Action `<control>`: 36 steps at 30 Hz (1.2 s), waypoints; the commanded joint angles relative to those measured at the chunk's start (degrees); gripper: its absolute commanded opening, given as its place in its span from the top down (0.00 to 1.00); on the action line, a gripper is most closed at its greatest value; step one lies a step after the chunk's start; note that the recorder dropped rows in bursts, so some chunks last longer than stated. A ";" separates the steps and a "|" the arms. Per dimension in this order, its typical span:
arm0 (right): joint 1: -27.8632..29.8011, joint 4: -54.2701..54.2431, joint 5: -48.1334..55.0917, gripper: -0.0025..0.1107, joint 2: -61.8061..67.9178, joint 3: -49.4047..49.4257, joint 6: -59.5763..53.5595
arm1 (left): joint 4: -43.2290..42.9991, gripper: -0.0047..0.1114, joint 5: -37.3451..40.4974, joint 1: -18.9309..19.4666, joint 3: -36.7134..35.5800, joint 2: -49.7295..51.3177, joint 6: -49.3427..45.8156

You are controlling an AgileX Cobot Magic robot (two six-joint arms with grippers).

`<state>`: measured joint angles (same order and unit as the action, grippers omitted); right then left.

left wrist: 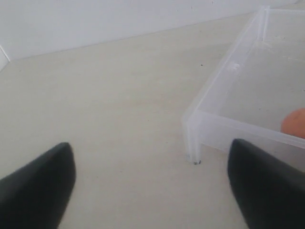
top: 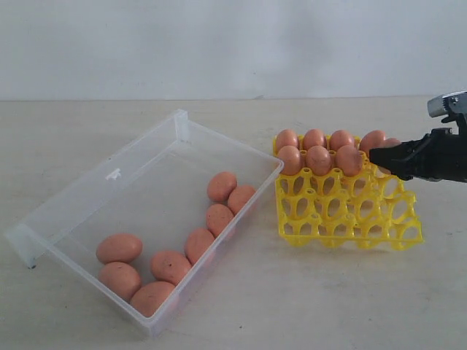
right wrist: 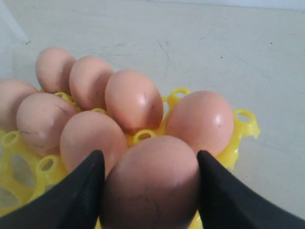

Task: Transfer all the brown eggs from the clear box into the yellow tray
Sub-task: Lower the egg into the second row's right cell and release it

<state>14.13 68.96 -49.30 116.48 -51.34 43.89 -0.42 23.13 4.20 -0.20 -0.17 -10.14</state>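
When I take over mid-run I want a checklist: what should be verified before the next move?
1. Right claw gripping a brown egg: ok, it sits between both fingers.
2. Free cup of the yellow tray under that egg: cannot tell, hidden.
3. Left claw open and empty: ok.
4. Empty cups left in the tray: ok, front rows bare.
5. Clear box emptied: not ok, eight eggs inside.

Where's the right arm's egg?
Exterior view, right side: the orange-brown oval egg sits in the right gripper's jaws at the bright yellow plastic tray's far corner.
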 commanded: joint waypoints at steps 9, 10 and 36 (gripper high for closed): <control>-2.39 -5.41 -0.31 0.98 2.17 -0.23 -6.27 | -0.26 1.00 0.03 -0.18 0.20 0.17 0.24; -2.81 -5.30 0.58 0.98 2.17 -0.23 -6.77 | -0.26 1.00 0.03 -0.18 0.20 0.17 0.24; -2.95 -10.75 0.73 0.44 2.17 -0.23 -6.76 | -0.26 1.00 -0.08 -0.18 0.20 0.17 0.24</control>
<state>11.28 58.44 -48.25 118.76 -51.38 37.03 -0.42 23.35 4.20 -0.20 -0.17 -10.14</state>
